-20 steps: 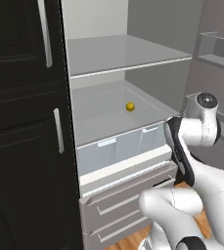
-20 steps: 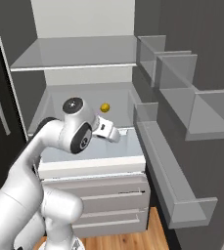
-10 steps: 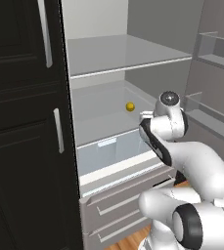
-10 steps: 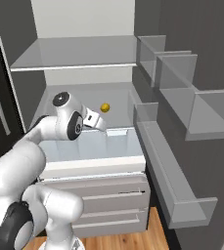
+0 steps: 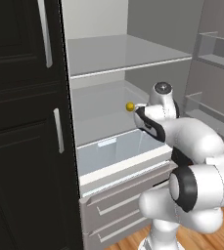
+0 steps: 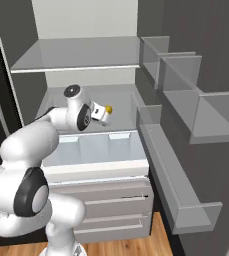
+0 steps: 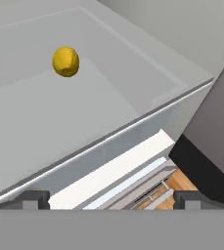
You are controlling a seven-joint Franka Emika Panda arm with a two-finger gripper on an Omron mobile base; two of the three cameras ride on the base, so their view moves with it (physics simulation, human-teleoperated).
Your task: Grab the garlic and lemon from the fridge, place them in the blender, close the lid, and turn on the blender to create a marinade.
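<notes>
Matt dimpled lemon (image 7: 65, 61); smooth grey fridge shelf (image 5: 128, 53); translucent crisper drawer (image 6: 101, 148).

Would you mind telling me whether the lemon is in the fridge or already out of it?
In: the lemon sits on a grey shelf of the fridge, apart from the open end effector.

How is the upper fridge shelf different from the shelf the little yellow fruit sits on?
The upper shelf sits higher in the fridge and carries nothing on the part in view; the lower shelf holds the lemon. The robot's gripper reaches in over the lower shelf, not the upper one. The lower shelf lies just above a translucent bluish drawer. Both are flat and pale grey.
</notes>
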